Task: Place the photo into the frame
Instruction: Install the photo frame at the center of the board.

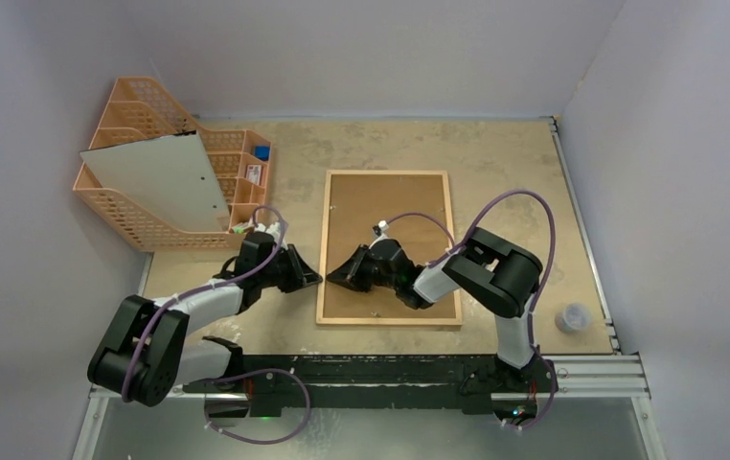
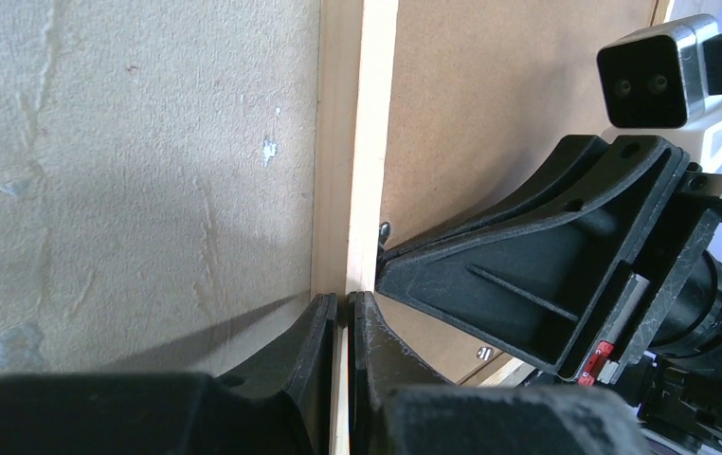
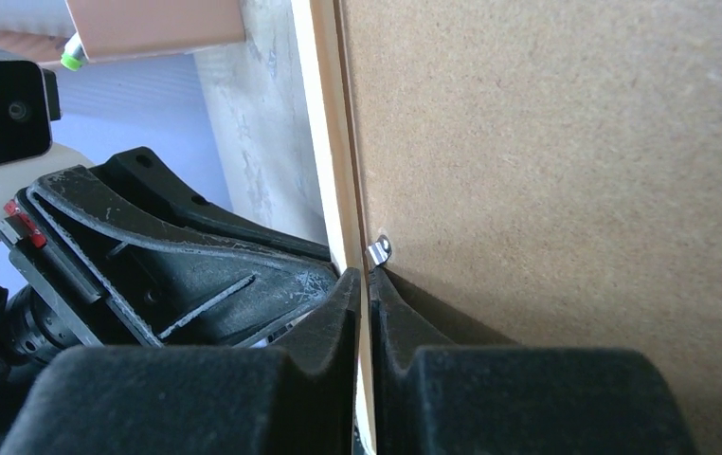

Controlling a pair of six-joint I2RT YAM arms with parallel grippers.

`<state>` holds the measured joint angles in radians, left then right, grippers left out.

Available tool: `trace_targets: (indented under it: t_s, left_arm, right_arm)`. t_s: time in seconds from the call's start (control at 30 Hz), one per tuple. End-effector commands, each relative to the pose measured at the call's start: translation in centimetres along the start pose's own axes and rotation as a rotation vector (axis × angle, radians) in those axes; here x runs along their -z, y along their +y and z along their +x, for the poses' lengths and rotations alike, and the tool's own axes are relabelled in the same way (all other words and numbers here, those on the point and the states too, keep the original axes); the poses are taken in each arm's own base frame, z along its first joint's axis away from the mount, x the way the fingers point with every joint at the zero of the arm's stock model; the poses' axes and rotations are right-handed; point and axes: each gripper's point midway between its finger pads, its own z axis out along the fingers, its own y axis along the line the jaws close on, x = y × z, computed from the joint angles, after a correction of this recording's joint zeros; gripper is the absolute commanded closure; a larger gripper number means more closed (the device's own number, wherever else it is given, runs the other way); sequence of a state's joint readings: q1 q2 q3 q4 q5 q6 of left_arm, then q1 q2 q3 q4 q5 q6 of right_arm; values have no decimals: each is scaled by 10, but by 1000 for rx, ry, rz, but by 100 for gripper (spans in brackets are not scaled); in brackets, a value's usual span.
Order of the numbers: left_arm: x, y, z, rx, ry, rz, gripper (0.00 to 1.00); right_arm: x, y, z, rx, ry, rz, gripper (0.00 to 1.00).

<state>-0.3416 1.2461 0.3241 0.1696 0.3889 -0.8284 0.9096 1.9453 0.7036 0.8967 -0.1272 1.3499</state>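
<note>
Top view: the frame (image 1: 390, 173) lies back-up at the centre of the counter (image 1: 495, 163), its brown hardboard backing (image 1: 390, 216) showing. The left hand (image 1: 315, 279) and right hand (image 1: 333, 278) meet at the lower part of the frame's left rail.

Left wrist view: the left hand's fingers (image 2: 319, 332) pinch the light-wood rail.

Right wrist view: the right hand's fingers (image 3: 343, 308) are at the inner edge of the same rail, just below a metal tab (image 3: 379, 250).
</note>
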Motion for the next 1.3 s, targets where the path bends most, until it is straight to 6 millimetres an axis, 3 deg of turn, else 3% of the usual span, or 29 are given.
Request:
trace_targets:
  t_s: [0.0,0.4,0.8,0.93,1.07,1.27]
  left_arm:
    - [-3,16,28,24,81,-39,100]
    - [-4,20,38,20,97,-59,100]
    - [-3,30,49,47,108,-86,100]
    - [-4,30,48,50,102,-86,100]
    - [-4,25,34,31,68,-107,100]
    - [2,6,-10,-22,-28,-171,98]
  right_arm:
    - [-6,-12,-13,-15,-94,10,92]
    - [-17,-20,-28,-21,-151,53,95]
    - [-21,13,-47,-23,-212,-86,99]
    - [-21,15,-48,-27,-207,-102,99]
    - [-6,18,-57,-18,-216,-102,97]
    - [25,25,-84,60,-253,-22,87]
